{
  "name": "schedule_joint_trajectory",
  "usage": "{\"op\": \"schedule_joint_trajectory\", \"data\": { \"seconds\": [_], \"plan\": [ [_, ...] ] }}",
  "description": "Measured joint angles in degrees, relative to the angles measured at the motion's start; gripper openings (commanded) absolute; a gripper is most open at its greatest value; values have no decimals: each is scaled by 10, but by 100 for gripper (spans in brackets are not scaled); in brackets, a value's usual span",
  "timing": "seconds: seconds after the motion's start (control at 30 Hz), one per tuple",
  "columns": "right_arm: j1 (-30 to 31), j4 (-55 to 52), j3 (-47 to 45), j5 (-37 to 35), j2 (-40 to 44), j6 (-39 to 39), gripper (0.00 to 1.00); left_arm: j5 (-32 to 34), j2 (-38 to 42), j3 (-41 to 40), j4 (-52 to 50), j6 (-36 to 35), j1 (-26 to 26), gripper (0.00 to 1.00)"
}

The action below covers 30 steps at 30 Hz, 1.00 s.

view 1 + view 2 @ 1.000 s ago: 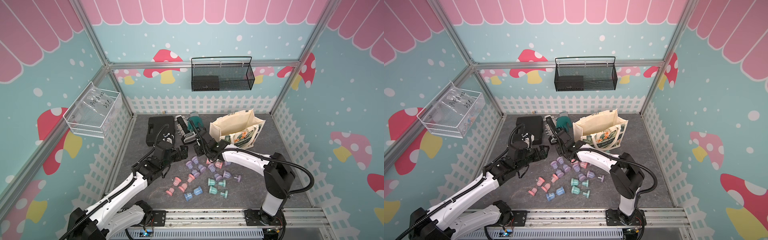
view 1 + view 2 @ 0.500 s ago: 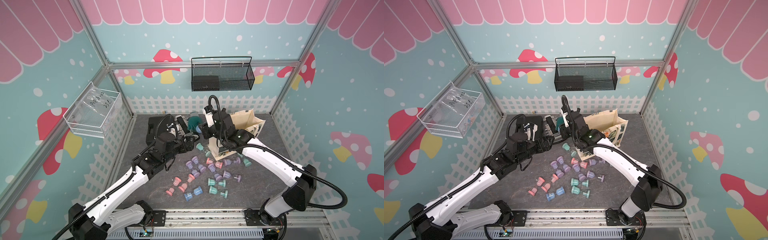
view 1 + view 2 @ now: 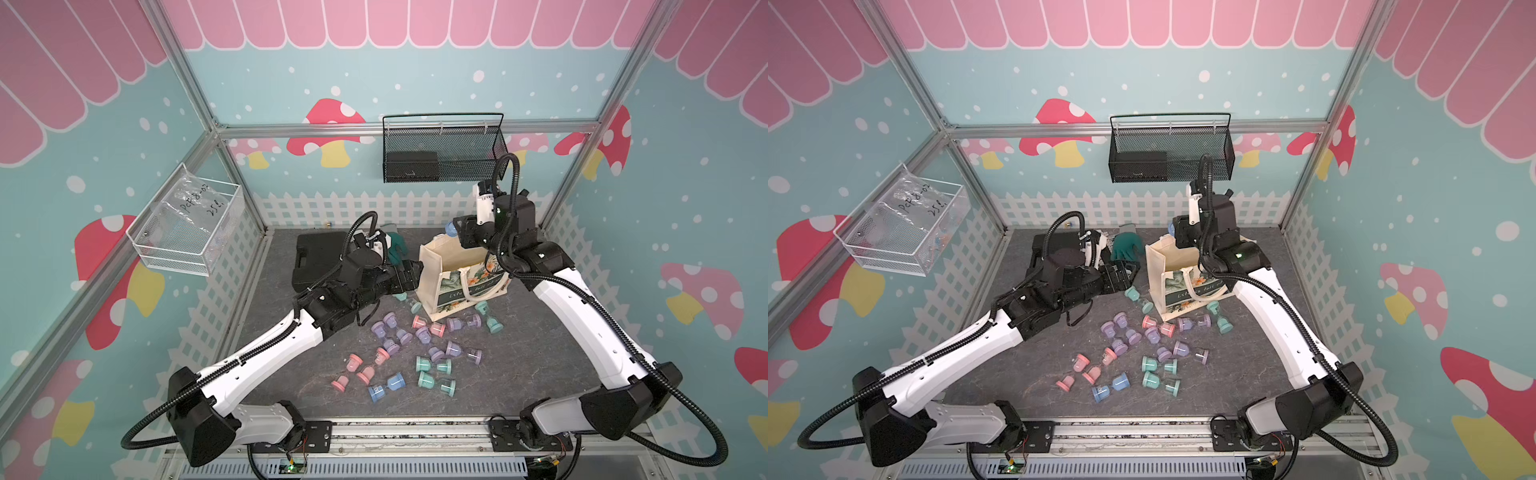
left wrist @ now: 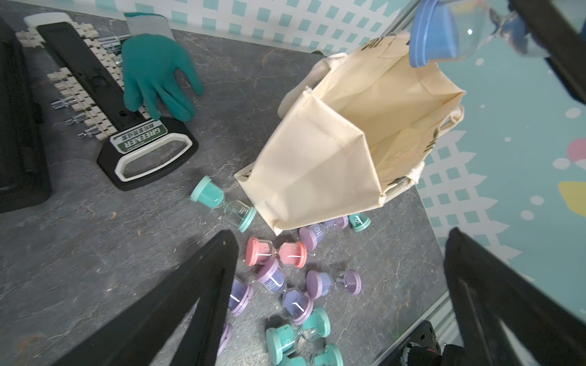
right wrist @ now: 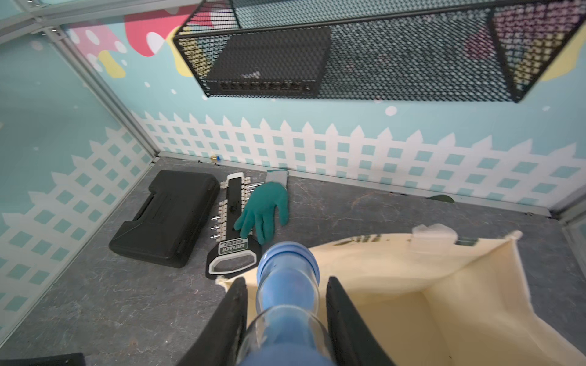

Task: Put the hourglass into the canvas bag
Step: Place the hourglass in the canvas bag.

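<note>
The right claw (image 5: 286, 286) holds the blue hourglass (image 5: 287, 269) lengthwise, its far cap above a rim corner of the canvas bag (image 5: 380, 253), the open mouth beneath the claw

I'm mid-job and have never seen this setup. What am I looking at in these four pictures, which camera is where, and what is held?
It is a robot with two white-and-black arms, each ending in a two-fingered claw. Two pictures look down on the whole booth, nearly alike; the other two come from a camera on each wrist. The right claw is shut on a blue hourglass, held over the rim of the open canvas bag. The left claw is open and empty, beside the bag. On the grey floor lie many loose hourglasses, a black case and a green glove.
</note>
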<state>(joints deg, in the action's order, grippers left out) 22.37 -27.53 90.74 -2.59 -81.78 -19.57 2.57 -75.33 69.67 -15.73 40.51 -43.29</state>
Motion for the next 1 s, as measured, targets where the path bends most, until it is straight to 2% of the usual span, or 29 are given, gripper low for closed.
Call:
{"op": "schedule_joint_trajectory", "data": {
  "seconds": [0.23,0.67,1.0],
  "plan": [
    [-44,-32,-13,1,-22,-1,27,-23,-14,17,22,10,-5,99],
    [-47,-71,56,-54,-165,28,25,-35,-26,17,50,15,-7,99],
    [-47,-63,40,-78,-229,35,24,-38,-42,17,66,26,-7,99]
  ]
}}
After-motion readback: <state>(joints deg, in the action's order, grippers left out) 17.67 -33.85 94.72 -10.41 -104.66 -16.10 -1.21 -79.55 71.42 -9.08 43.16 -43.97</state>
